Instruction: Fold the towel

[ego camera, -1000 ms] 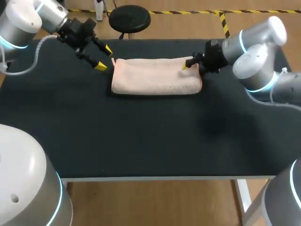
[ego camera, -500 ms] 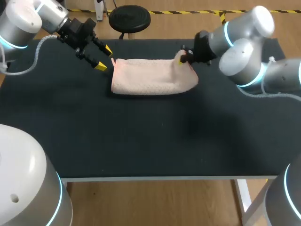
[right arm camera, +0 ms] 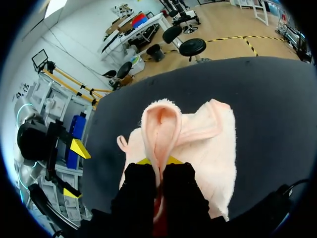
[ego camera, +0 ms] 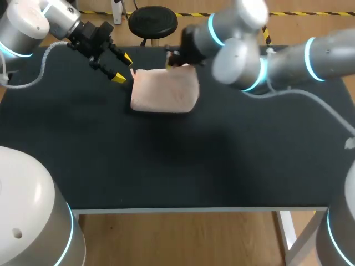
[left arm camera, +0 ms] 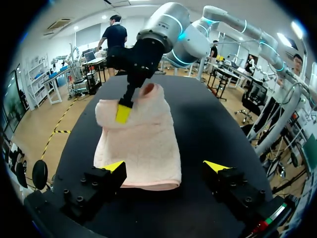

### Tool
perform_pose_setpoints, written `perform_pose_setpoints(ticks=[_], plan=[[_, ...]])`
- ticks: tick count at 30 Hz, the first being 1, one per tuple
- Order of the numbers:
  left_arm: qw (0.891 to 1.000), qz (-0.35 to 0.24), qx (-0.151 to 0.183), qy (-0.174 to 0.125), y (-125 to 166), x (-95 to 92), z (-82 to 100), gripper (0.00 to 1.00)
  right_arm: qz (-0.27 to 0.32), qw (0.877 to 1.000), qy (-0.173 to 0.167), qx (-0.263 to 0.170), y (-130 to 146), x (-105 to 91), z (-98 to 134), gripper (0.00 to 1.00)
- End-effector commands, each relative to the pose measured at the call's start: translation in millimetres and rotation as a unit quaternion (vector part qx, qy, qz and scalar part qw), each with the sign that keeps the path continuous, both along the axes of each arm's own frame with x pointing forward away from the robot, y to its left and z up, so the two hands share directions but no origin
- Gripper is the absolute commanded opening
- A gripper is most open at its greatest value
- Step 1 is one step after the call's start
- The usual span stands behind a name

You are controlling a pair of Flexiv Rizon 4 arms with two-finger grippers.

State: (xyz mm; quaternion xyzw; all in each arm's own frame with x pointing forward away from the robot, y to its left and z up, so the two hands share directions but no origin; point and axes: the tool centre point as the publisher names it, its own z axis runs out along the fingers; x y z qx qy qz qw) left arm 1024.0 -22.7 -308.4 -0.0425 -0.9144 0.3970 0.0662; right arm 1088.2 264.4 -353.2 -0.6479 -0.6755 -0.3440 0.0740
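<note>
Right gripper [right arm camera: 159, 161] is clenched on a raised fold of the pink towel [ego camera: 165, 91] — the rest lies on the black table [ego camera: 166, 160] — while the left gripper [ego camera: 121, 67] hangs spread just beside its edge.

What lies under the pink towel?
Only the black table shows around the towel. The right tool pinches one end above the lower layer; anything beneath the cloth is covered.

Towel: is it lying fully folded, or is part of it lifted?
Mid-fold. The right hand is shut on one end of the towel, holding it raised over the rest, which lies on the table.
</note>
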Motion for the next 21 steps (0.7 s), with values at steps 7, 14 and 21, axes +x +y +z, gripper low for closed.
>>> perform_pose_setpoints(ticks=[7,14,21], plan=[[1.000,0.000,0.000,-0.001,0.0,-0.3,-0.4,1.00,-0.031,0.996,0.009,-0.086,73.0,-10.1,-17.8,0.00],[1.000,0.000,0.000,-0.001,0.0,-0.3,-0.4,1.00,-0.028,0.996,0.004,-0.082,80.8,-16.2,-13.8,0.51],[1.000,0.000,0.000,-0.001,0.0,-0.3,-0.4,1.00,-0.028,0.997,-0.021,-0.062,69.9,-25.7,13.3,1.00]])
